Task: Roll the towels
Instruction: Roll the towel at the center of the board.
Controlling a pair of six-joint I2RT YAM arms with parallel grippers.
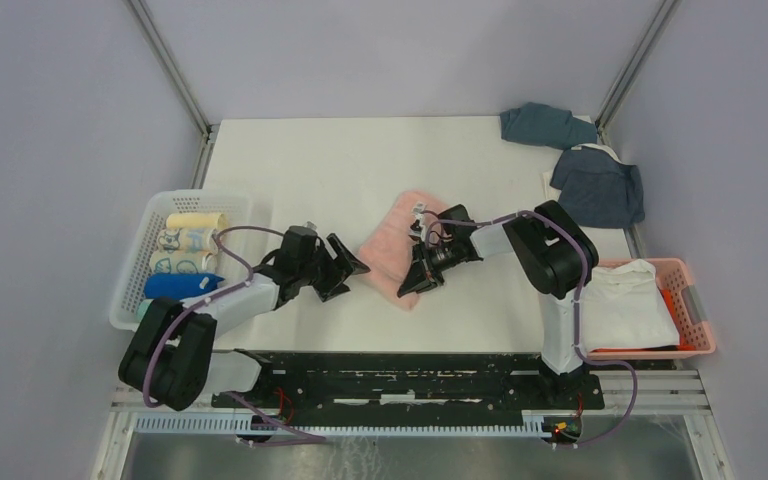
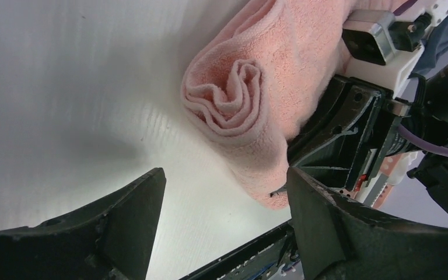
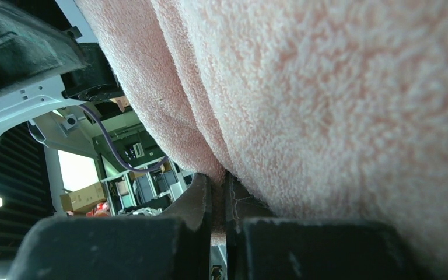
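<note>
Right now the soft pink terry-cloth towel (image 1: 397,248) is lying in the middle of the flat white table (image 1: 310,170), between the two arms. In the left wrist view the pink towel (image 2: 256,87) is showing a loose spiral at its rolled end, with several fuzzy layers curling inward and the rest of the cloth bunching thickly behind it. The left tool (image 1: 345,268) is sitting just beside the towel's left edge. Its black, rough-edged fingers (image 2: 134,216) are spreading wide with nothing between them, only bare table.

The right tool (image 1: 422,272) is pressing in on the towel's right side. In the right wrist view the right tool (image 3: 219,192) is clenching its dark fingers nearly together on a thin fold of the looped pink pile (image 3: 326,105), which is filling most of that view.

At the left edge a white plastic lattice basket (image 1: 132,270) is holding rolled towels stacked side by side: a cream roll (image 1: 197,221), two pale patterned rolls (image 1: 185,240) and a bright blue roll (image 1: 175,285). At the right a pink plastic lattice basket (image 1: 693,300) is holding a folded white cloth (image 1: 625,300). Two crumpled slate blue towels (image 1: 598,187) are lying at the far right corner.
</note>
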